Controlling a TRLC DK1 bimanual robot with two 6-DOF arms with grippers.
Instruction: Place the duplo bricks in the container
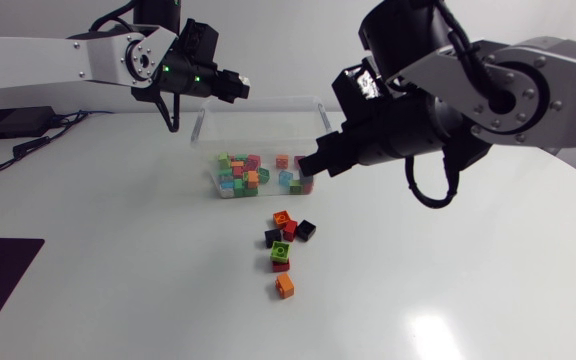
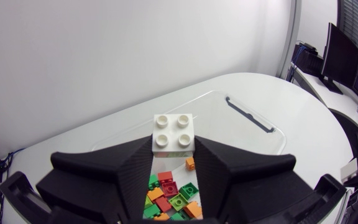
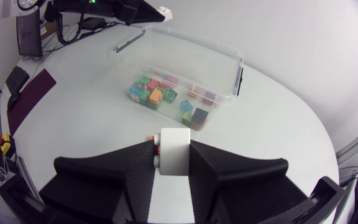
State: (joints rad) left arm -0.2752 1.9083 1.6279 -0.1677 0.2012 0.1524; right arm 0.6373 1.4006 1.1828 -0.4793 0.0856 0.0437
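While the left gripper (image 2: 173, 149) pinches a white brick (image 2: 173, 132) high over the container (image 2: 252, 118), a drop could bounce out.
Right gripper (image 3: 173, 146) clamps a second white brick (image 3: 175, 157) near the container's wall; release there may land it outside.

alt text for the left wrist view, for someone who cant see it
The left gripper is shut on a white brick, studs facing the camera, above the clear container. Beneath it lie coloured bricks, red, green and orange, inside the container.
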